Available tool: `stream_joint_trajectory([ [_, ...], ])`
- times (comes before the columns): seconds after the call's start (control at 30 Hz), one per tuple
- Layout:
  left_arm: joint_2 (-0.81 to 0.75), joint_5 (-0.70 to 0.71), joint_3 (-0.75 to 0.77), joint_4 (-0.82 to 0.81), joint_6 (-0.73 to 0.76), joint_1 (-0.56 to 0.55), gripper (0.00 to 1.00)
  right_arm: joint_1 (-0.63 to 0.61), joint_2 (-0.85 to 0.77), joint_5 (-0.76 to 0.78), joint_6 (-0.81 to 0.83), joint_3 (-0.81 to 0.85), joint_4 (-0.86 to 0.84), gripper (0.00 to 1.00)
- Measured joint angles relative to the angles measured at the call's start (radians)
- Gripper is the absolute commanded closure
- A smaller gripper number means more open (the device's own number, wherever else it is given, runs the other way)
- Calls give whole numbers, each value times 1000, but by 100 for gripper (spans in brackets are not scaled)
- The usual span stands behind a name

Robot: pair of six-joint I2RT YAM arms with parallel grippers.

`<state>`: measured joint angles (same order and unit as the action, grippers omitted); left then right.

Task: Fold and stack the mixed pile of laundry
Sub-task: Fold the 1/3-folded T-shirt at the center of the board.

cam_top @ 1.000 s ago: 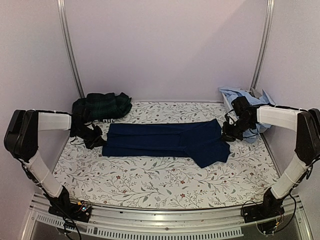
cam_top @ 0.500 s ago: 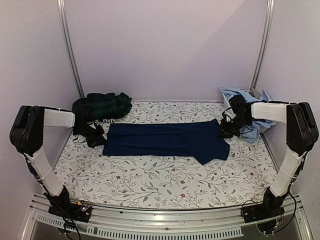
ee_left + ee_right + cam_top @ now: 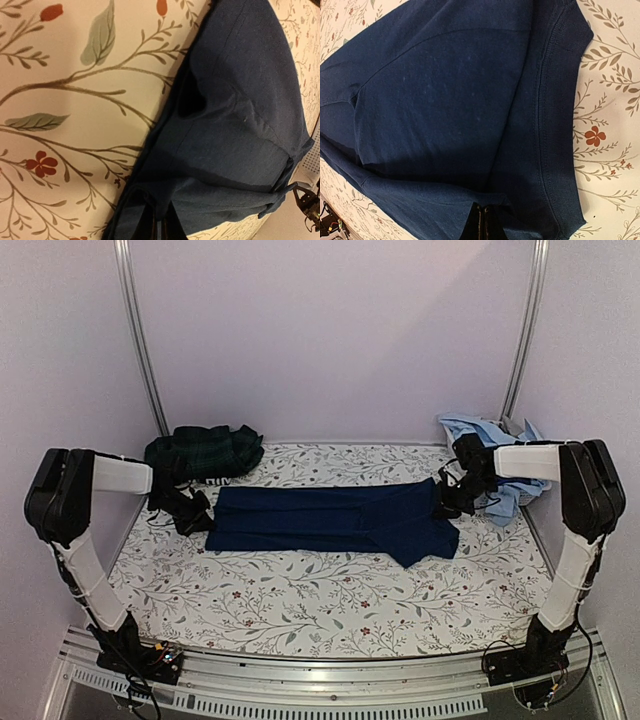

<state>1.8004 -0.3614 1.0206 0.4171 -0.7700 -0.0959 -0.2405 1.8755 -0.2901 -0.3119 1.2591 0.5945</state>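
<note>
Pinching the navy blue T-shirt (image 3: pixel 330 521) at its 2 ends, my left gripper (image 3: pixel 197 517) and my right gripper (image 3: pixel 447 502) are both squeezed tight on the cloth. The shirt lies stretched out flat across the flowery sheet (image 3: pixel 330 595). The dark green plaid piece (image 3: pixel 205 452) sits at the back left. The light blue shirts (image 3: pixel 478 430) sit at the back right.

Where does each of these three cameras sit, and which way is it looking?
Top external: fixed high behind the arms, looking down over the floral sheet; both arms, left gripper and right gripper show.
Left wrist: on the left arm, looking down at the navy T-shirt; its gripper tip at the bottom edge.
Right wrist: on the right arm, looking down at the shirt's ribbed edge; gripper tip likewise.
Shared: all three see T-shirt and sheet.
</note>
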Motion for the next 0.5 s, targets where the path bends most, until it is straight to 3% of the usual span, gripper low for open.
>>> stream_joint_trajectory([
  [0.3,18,0,0,-8,2,1,99,1,39,-11,24,59,-1,100],
  [0.43,22,0,0,-11,7,1,78,2,72,-40,47,92,6,76],
  [0.5,21,3,3,-6,22,3,57,2,78,-63,61,112,18,64],
])
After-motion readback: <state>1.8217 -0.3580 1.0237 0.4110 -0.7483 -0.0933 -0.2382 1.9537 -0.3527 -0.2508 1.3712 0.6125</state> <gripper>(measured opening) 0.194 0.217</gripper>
